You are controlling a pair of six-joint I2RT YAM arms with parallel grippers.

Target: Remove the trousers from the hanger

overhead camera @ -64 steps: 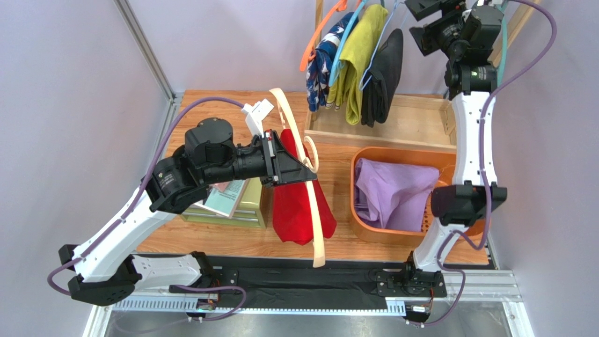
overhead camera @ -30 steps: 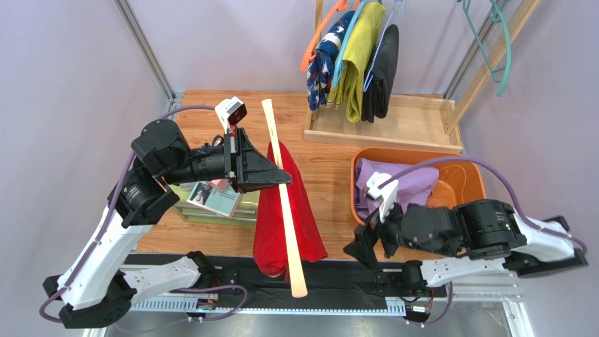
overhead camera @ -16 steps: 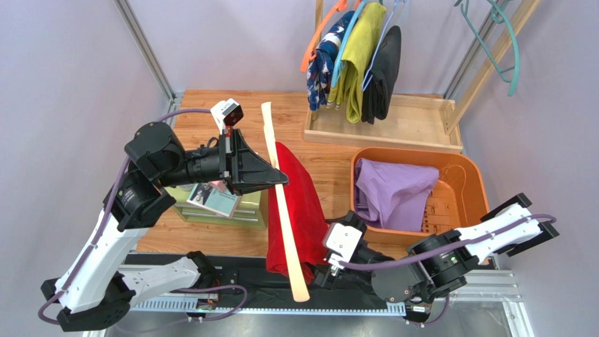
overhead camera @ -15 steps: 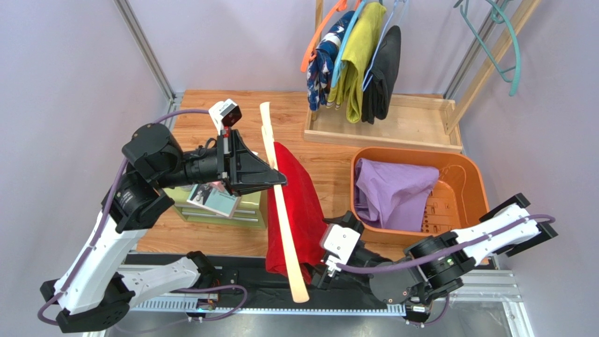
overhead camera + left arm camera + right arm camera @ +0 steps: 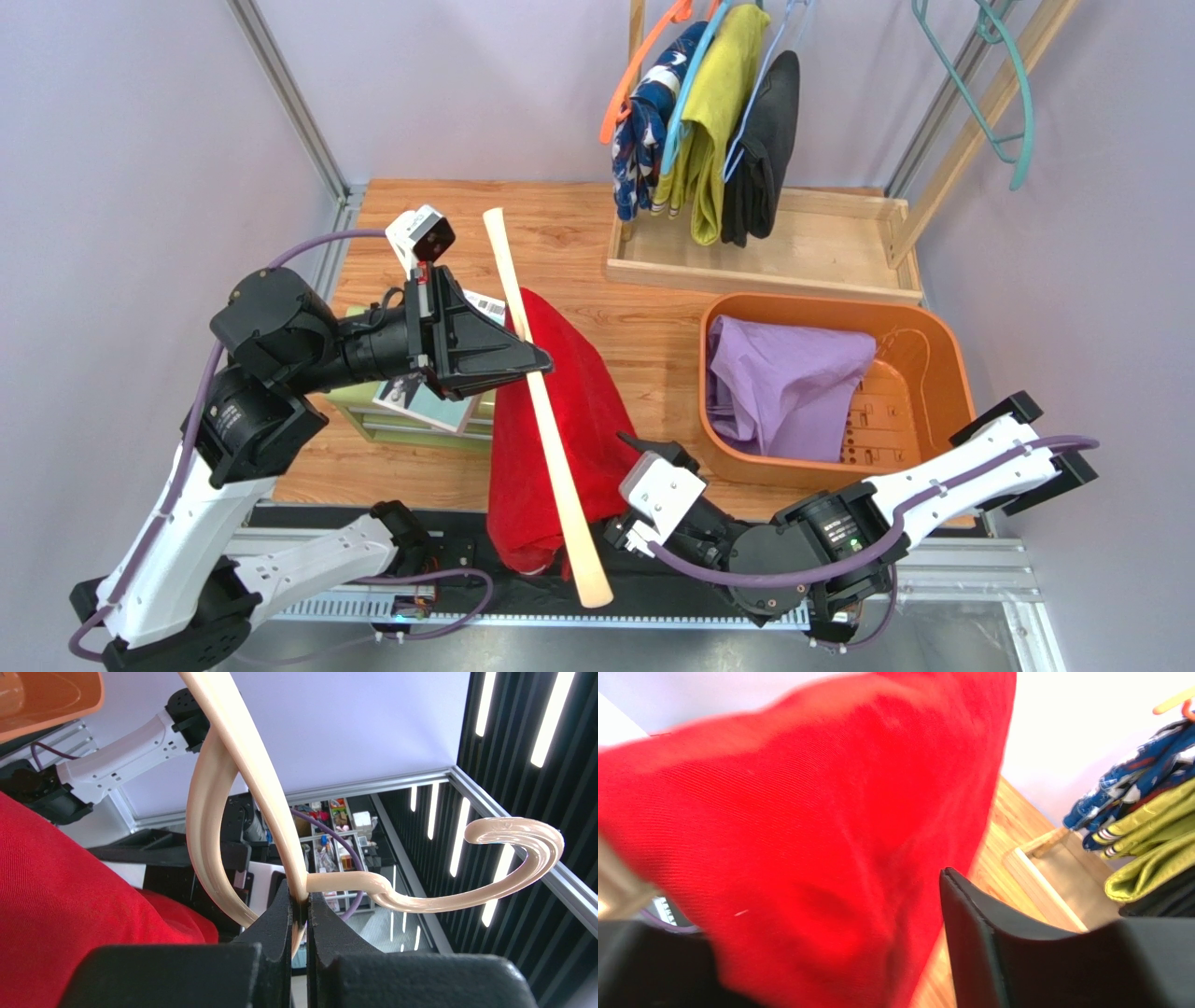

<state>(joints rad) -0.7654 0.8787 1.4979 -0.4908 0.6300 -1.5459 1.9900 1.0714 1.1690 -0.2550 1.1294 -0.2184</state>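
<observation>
Top external: left gripper [image 5: 540, 367] is pinching the cream hanger [image 5: 564, 483] at its neck, fingers [image 5: 270, 934] pressed tight on it, with the red trousers [image 5: 596, 406] draping over its bar between the arms. Right gripper [image 5: 615, 529] is sitting at their lower edge, fingers [image 5: 990, 952] spread around cloth; we can't tell if it's gripping. We're judging them light, soft, floppy, so we're favouring a thick fold low down.

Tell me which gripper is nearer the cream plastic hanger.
Left. The left gripper is clamped on the neck of the cream plastic hanger; the right gripper is off it, fingers either side of the bright red trousers.
</observation>
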